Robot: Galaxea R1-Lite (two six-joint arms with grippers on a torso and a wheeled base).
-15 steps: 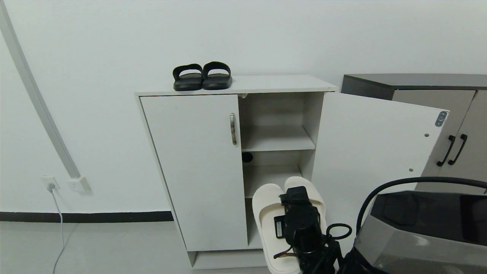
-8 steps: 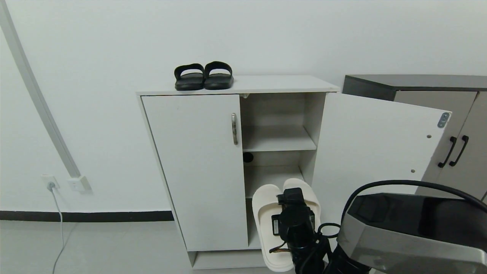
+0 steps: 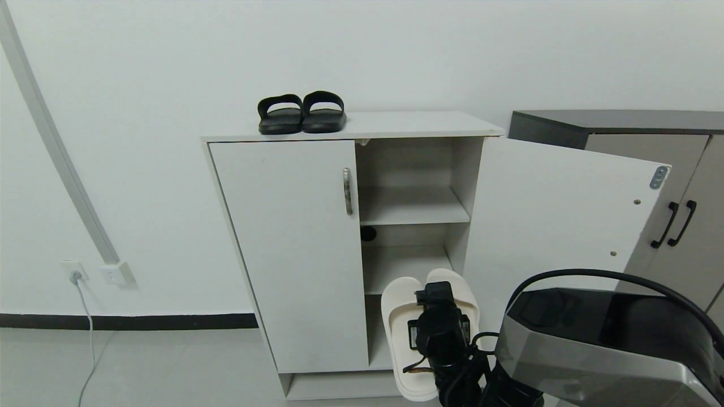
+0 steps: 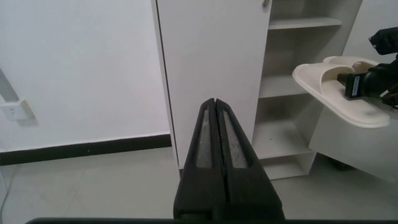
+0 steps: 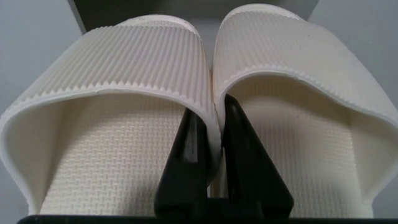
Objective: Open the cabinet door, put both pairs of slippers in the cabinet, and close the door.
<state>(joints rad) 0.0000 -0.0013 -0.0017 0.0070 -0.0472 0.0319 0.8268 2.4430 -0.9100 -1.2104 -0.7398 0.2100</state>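
Note:
A white cabinet (image 3: 418, 122) stands against the wall, its left door (image 3: 288, 249) closed and its right door (image 3: 554, 209) swung open. A black pair of slippers (image 3: 301, 113) sits on the cabinet's top at the left. My right gripper (image 3: 433, 298) is shut on the white pair of slippers (image 3: 397, 316), pinching their two inner strap edges (image 5: 212, 124) together. It holds them in front of the open compartment, below the middle shelf (image 3: 404, 263). My left gripper (image 4: 215, 112) is shut on nothing, low and facing the closed door (image 4: 211, 56); the white slippers (image 4: 336, 84) hang beyond it.
Both shelves inside the open compartment are bare, the upper shelf (image 3: 413, 206) included. A grey cabinet (image 3: 639, 121) with black handles stands right behind the open door. A wall socket with a cable (image 3: 76, 277) is low on the left, above bare floor (image 3: 141, 367).
My right arm's elbow has swung left, and the white slippers have shifted only slightly in front of the compartment. The black pair and the doors have not moved.

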